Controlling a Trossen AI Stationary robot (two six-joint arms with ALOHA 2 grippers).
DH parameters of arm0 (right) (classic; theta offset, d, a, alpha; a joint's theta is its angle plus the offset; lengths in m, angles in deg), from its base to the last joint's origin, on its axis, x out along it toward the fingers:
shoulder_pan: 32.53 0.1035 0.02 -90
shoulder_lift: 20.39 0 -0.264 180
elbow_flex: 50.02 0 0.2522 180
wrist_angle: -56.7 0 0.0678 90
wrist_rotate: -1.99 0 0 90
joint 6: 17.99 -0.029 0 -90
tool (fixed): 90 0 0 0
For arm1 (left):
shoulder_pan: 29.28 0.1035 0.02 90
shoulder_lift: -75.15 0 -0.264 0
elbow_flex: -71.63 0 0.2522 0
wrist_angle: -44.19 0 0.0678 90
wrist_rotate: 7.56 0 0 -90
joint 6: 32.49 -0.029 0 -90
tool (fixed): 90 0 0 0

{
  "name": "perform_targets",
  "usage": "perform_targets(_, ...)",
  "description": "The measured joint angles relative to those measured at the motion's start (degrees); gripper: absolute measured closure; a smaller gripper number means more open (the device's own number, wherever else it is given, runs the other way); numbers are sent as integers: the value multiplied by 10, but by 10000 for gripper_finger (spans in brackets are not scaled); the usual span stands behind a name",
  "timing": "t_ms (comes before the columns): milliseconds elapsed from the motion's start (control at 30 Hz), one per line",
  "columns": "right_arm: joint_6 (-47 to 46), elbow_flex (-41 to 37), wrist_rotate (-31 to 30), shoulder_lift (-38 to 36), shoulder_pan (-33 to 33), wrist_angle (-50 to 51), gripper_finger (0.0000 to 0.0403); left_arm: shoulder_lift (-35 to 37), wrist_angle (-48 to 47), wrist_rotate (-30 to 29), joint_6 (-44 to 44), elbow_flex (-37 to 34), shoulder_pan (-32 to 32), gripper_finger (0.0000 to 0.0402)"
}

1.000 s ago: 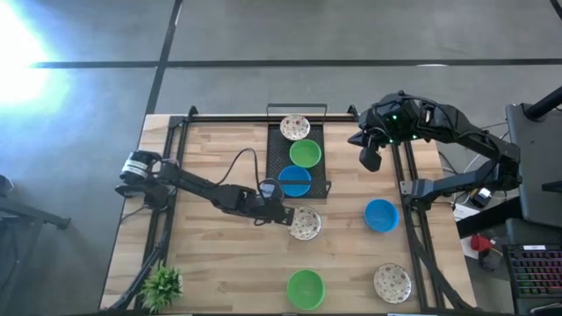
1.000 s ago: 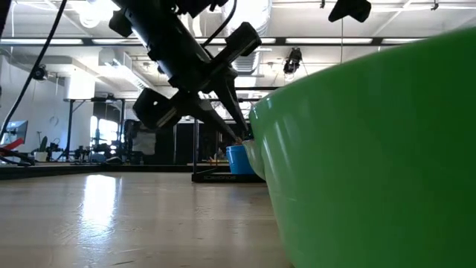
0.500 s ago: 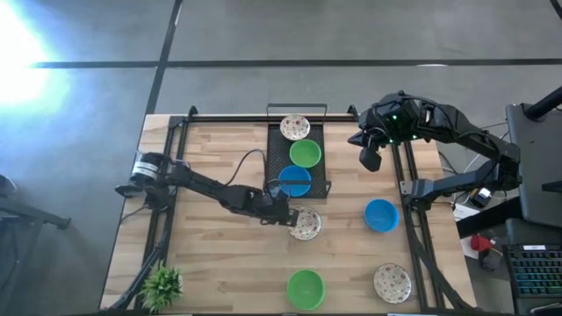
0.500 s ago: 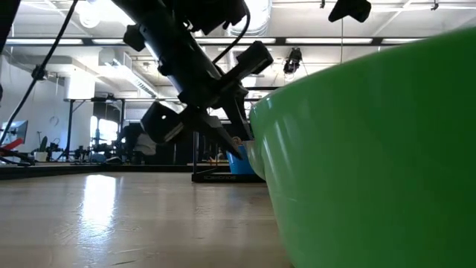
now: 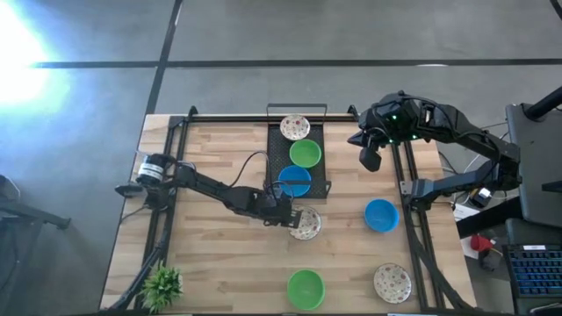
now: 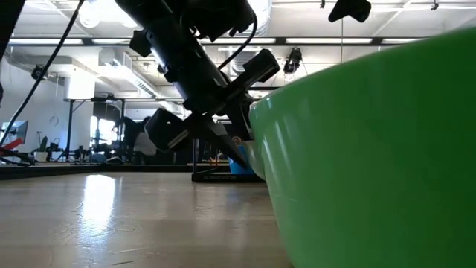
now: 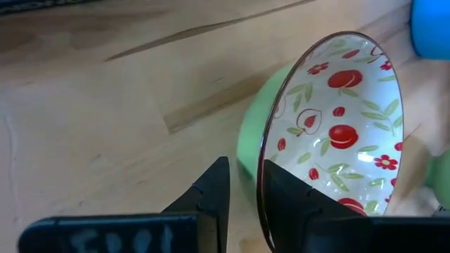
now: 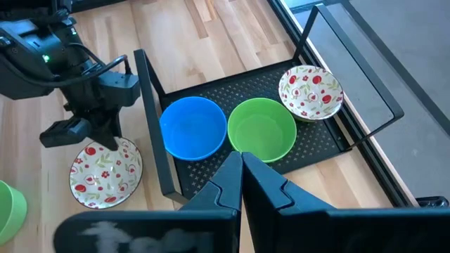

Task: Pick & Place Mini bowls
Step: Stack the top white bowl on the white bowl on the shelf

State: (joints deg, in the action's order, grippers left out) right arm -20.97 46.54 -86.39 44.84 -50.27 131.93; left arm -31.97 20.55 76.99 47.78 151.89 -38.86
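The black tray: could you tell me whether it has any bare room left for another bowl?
Hardly: the black tray holds a floral bowl, green bowl and blue bowl in a touching row. Bare wood lies between the potted plant and the near green bowl.

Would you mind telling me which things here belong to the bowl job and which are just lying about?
Job: floral bowl with its rim between left gripper's open fingers; black tray holding three bowls; blue bowl, green bowl, second floral bowl on table.

Lying about: potted plant.
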Motion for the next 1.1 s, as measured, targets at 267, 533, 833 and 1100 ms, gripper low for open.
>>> perform_targets(267,0,0,0,0,0,0,394,0,-4,-2,16,-1,1,393)
perform_targets(533,0,0,0,0,0,0,394,1,-20,-1,20,0,1,397)
perform_targets(833,2,0,0,0,0,0,394,9,-27,24,16,6,1,400)
perform_targets(1100,7,0,0,0,0,0,394,45,-33,48,-21,34,2,400)
